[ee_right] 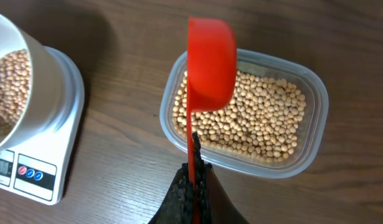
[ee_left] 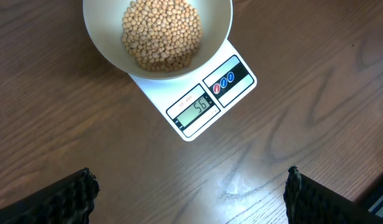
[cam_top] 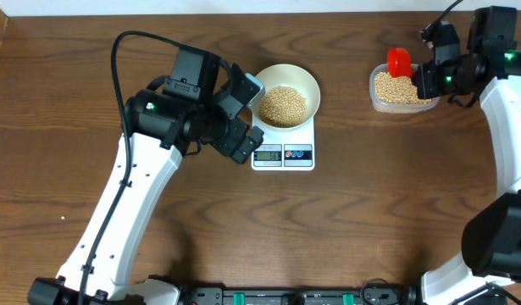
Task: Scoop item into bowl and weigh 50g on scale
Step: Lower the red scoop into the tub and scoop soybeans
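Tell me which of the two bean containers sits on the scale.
The round white bowl, resting on the kitchen scale; the clear rectangular tub stands directly on the wooden table, apart from the scale, under the red scoop.

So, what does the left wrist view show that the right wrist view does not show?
Only the left wrist view: the display of the scale is readable, apparently 56, and the open left gripper hangs above the table. Only the right wrist view: the right gripper shut on the handle of a red scoop, held over a clear tub of beans. Both: the white bowl holding beans, standing on the scale.
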{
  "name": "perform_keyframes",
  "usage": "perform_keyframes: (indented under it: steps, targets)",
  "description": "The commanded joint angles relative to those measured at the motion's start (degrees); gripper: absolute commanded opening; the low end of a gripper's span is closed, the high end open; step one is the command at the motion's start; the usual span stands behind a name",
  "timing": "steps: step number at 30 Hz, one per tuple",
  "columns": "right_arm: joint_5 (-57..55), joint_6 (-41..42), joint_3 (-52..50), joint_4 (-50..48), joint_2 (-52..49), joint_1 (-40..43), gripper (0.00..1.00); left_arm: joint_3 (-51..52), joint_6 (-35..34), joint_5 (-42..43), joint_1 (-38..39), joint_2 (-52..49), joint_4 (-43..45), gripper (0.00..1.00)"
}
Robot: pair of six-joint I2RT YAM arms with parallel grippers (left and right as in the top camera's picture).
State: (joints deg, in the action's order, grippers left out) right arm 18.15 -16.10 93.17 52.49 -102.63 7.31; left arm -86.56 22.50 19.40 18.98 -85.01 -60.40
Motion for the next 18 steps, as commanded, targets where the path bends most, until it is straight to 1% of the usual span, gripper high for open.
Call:
perform_keyframes:
  steps: [1,18]
  targets:
    - [-1.3,1.3,-0.3,0.0,-2.3,0.3,0.01,-1.0,-0.1,0.5,0.1,-0.4,-0.2,0.98]
    - [-6.3,1.3,-0.3,1.3,-2.5,0.4,0.01,-1.0,-0.1,0.5,0.1,-0.4,-0.2,0.98]
